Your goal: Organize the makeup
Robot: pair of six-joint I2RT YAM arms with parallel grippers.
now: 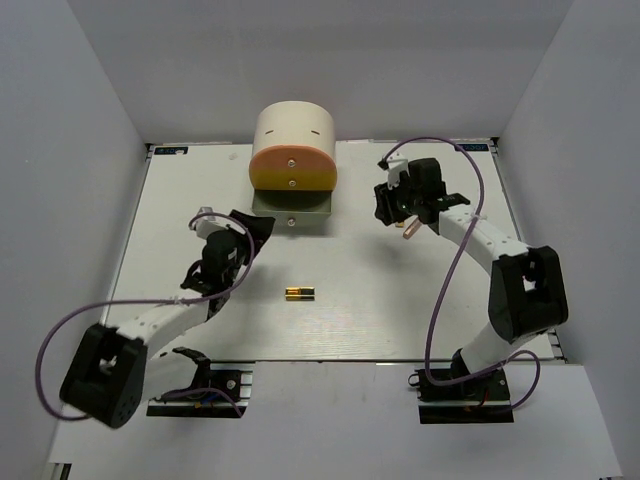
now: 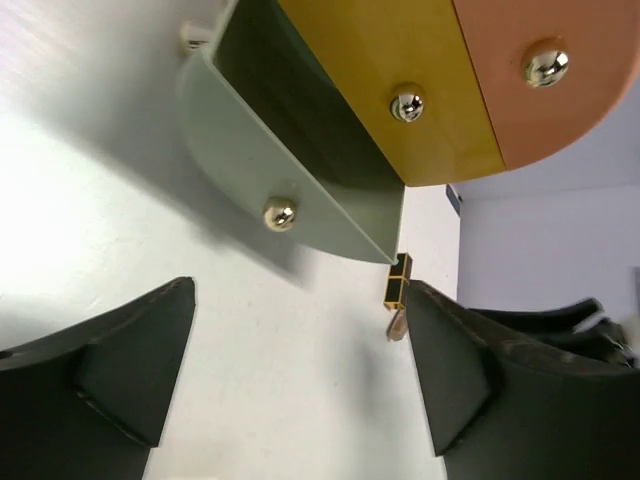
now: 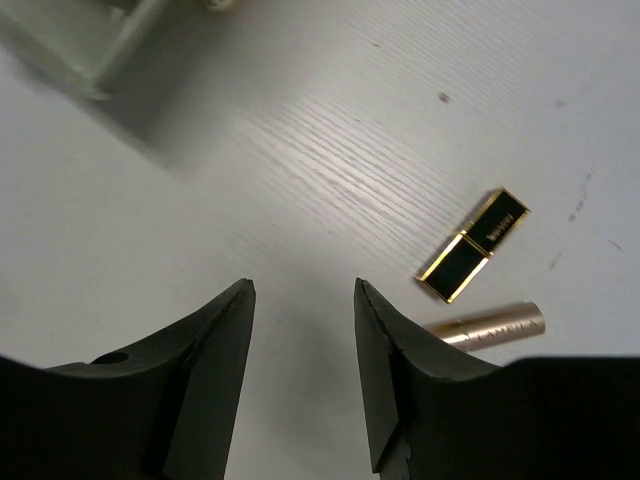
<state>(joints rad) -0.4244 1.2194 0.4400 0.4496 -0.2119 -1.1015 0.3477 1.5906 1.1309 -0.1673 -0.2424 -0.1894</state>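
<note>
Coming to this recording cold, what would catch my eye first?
The cream rounded box with orange-yellow drawer fronts stands out at the back centre of the table, with its grey-green bottom drawer pulled open. A black-and-gold lipstick lies alone mid-table. A slim pinkish stick lies beside the right gripper, whose jaws are open and empty.

Cream box [image 1: 293, 125] far centre, orange drawer [image 2: 560, 120], yellow drawer [image 2: 380, 50], grey-green drawer [image 2: 240, 140], silver knobs [image 2: 407, 105], black lipstick [image 3: 472, 245] edged gold, rose-gold stick [image 3: 487, 326], white table [image 3: 300, 150] faintly grained.

White table [image 1: 400, 320] w/ plain pale grey walls [image 1: 60, 120] on 3 sides.
</note>
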